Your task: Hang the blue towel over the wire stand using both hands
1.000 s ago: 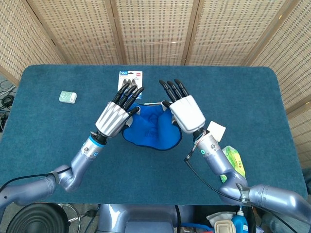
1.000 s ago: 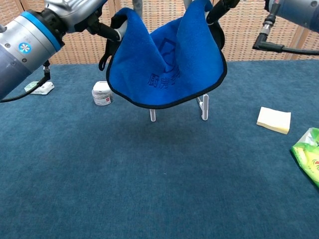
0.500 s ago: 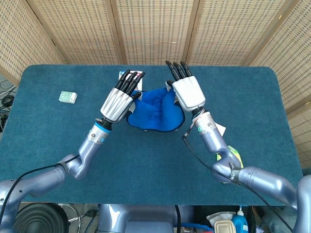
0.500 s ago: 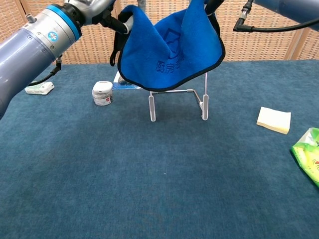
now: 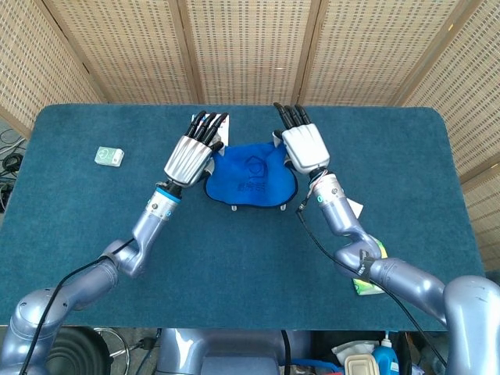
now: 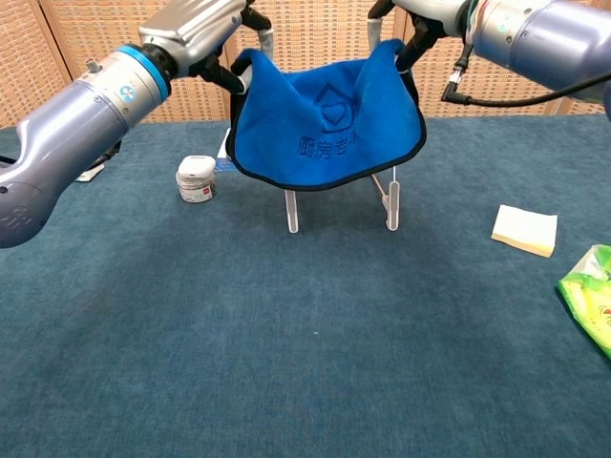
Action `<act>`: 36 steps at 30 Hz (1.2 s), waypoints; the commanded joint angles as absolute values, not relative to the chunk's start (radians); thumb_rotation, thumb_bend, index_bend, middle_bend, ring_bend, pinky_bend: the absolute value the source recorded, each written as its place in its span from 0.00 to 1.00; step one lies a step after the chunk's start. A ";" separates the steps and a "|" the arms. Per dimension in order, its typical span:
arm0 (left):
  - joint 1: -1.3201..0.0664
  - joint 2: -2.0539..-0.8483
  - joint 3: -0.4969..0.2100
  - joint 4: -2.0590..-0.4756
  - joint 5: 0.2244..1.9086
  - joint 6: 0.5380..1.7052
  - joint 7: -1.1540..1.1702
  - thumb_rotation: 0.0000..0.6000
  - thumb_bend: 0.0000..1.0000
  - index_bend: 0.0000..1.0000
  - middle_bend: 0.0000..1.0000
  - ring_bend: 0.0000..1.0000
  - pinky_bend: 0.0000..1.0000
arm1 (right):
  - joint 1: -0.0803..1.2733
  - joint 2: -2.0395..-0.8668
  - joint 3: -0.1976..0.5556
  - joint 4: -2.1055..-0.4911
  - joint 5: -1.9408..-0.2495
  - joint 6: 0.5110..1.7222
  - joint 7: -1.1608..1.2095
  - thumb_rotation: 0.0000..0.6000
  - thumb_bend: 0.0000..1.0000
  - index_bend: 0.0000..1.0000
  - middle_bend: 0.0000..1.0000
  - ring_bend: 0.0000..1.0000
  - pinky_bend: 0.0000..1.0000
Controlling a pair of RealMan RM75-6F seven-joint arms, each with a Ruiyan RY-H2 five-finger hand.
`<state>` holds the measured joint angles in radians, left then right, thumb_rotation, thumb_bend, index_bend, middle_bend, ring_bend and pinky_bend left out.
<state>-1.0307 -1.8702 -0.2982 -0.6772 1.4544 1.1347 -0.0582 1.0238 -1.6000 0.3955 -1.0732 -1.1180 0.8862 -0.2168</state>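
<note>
The blue towel (image 6: pixel 329 129) with black edging hangs spread above the wire stand (image 6: pixel 389 204), its lower hem covering the stand's top bar; in the head view the blue towel (image 5: pixel 250 181) hides most of the stand. My left hand (image 6: pixel 205 24) holds the towel's upper left corner, my right hand (image 6: pixel 420 14) the upper right corner. From above, the left hand (image 5: pixel 191 154) and the right hand (image 5: pixel 305 148) flank the towel, fingers pointing away from me. Whether the towel rests on the bar I cannot tell.
A small white jar (image 6: pixel 196 178) stands left of the stand, with a flat packet (image 5: pixel 211 121) behind it. A white-green packet (image 5: pixel 109 157) lies far left. A yellow notepad (image 6: pixel 524 230) and a green bag (image 6: pixel 592 296) lie at the right.
Both hands carried the towel away from me and lower, from in front of the stand to over it. The towel has spread wider between the hands.
</note>
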 commanded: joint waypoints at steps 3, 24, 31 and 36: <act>-1.038 -1.906 -0.277 -0.610 1.446 1.103 -0.110 1.00 0.55 0.68 0.00 0.00 0.00 | 1.025 -1.622 0.373 -1.032 -1.133 0.874 -0.182 1.00 0.64 0.66 0.00 0.00 0.00; -1.044 -1.986 -0.231 -0.428 1.435 1.069 -0.234 1.00 0.55 0.67 0.00 0.00 0.00 | 1.016 -1.673 0.328 -0.919 -1.177 0.866 -0.090 1.00 0.65 0.66 0.00 0.00 0.00; -1.043 -1.995 -0.219 -0.415 1.434 1.061 -0.243 1.00 0.55 0.68 0.00 0.00 0.00 | 1.008 -1.677 0.324 -0.899 -1.176 0.862 -0.075 1.00 0.65 0.66 0.00 0.00 0.00; -1.043 -1.995 -0.217 -0.408 1.433 1.071 -0.251 1.00 0.55 0.68 0.00 0.00 0.00 | 0.999 -1.667 0.321 -0.896 -1.186 0.871 -0.061 1.00 0.65 0.66 0.00 0.00 0.00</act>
<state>-1.0431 -1.9952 -0.2173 -0.4091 1.4328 1.0699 -0.2512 0.9997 -1.6684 0.3211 -0.8957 -1.1848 0.8700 -0.0620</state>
